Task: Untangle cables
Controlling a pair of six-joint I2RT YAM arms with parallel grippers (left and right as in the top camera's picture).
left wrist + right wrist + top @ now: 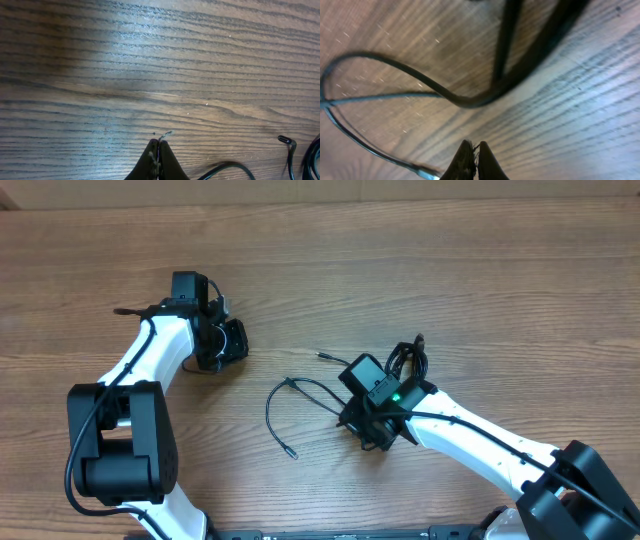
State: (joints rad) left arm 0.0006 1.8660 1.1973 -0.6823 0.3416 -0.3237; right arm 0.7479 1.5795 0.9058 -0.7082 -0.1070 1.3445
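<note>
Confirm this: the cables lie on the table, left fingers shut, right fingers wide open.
Wrong on the right fingers: they are shut, tips pressed together, as the right wrist view shows. The cables lie on the table, left fingers shut.

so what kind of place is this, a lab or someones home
Probably a robotics lab bench: a white left arm and right arm are set at a wood-grain table with thin black cables lying on it. Nothing else of the room shows.
</note>
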